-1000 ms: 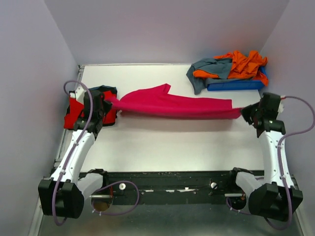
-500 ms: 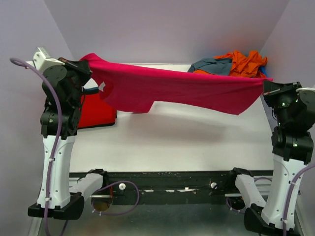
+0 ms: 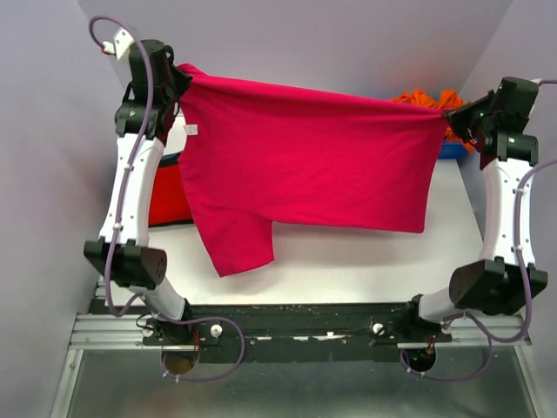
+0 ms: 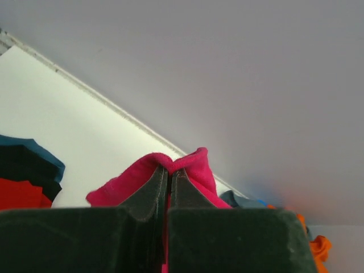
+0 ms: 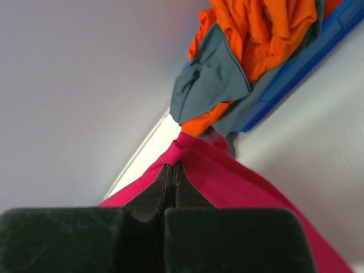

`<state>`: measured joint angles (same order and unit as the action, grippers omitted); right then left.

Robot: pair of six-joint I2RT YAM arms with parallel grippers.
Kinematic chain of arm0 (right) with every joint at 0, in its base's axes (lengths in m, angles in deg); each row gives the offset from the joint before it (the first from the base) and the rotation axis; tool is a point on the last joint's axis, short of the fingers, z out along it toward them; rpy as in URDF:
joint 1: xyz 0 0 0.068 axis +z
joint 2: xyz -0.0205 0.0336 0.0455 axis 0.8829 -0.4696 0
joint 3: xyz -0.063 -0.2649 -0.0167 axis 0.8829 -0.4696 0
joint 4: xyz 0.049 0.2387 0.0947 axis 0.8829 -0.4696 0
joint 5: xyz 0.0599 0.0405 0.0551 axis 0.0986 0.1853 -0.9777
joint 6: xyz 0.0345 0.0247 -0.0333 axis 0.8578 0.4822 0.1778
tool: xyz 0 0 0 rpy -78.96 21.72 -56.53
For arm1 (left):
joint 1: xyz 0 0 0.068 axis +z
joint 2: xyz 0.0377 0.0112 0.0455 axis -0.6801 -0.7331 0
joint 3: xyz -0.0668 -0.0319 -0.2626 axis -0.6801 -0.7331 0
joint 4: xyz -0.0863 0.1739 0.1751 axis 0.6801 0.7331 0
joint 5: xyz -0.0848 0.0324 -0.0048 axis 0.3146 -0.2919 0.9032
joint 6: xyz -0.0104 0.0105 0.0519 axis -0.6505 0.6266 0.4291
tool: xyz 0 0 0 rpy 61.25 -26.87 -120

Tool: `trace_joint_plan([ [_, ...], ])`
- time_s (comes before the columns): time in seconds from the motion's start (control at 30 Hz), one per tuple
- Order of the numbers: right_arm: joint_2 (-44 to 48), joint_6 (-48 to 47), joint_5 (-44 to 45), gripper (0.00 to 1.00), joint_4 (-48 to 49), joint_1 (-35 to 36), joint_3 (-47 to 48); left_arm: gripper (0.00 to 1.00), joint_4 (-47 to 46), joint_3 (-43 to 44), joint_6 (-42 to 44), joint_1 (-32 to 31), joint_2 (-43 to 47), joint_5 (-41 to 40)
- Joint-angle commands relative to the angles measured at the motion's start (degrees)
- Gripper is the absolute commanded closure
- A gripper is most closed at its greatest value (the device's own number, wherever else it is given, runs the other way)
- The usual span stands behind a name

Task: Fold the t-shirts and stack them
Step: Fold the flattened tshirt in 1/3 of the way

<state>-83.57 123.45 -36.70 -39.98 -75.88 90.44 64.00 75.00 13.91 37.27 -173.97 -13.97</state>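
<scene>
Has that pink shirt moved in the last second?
Yes. The pink shirt has risen off the white table and now hangs spread out above it.

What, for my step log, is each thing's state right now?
magenta-pink t-shirt: held aloft, spread between both grippers, one sleeve dangling.
left gripper: shut on the magenta-pink t-shirt.
right gripper: shut on the magenta-pink t-shirt.
red t-shirt: lying flat, partly hidden.
orange and grey-teal t-shirts: crumpled heap on the blue tray.

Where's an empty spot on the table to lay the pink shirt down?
The bare white table by the front rail, between the red shirt on the left and the right arm, looks free. The far right corner is crowded by the blue tray and orange shirt. The pink shirt hides the middle.
</scene>
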Motion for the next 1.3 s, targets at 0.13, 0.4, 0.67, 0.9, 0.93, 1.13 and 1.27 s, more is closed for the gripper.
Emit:
trace_joint_plan([
  [0.13, -4.17, 0.97, -5.30, 0.99, -2.00, -4.03, 13.01, 1.00, -0.14, 12.47, 0.03, 1.01, -4.60, 1.75],
  [0.4, -4.61, 1.85, -9.26, 1.00, -0.69, -5.80, 5.22, 1.00, -11.82, -8.92, -0.94, 1.01, 2.51, 3.69],
  [0.67, 1.97, 0.97, -9.00, 0.99, 6.95, -7.03, -24.91, 1.00, -24.22, -48.56, -5.07, 1.01, 18.15, 2.72],
  [0.9, 10.23, 1.59, -3.83, 0.99, 6.61, -7.20, -42.86, 1.00, -24.32, -71.52, -7.18, 1.01, 33.70, 1.67],
  [0.93, 11.55, 1.41, -2.94, 0.99, 6.00, -7.20, -44.97, 1.00, -23.71, -74.16, -7.27, 1.01, 36.25, 2.02],
  [1.13, 20.07, 2.11, 2.33, 0.99, 0.03, -7.20, -55.52, 1.00, -17.65, -88.05, -9.55, 1.01, 49.61, 6.05],
  [1.27, 27.80, 3.96, 4.36, 0.99, -3.84, -7.20, -61.59, 1.00, -10.72, -93.43, -12.27, 0.93, 58.14, 7.47],
])
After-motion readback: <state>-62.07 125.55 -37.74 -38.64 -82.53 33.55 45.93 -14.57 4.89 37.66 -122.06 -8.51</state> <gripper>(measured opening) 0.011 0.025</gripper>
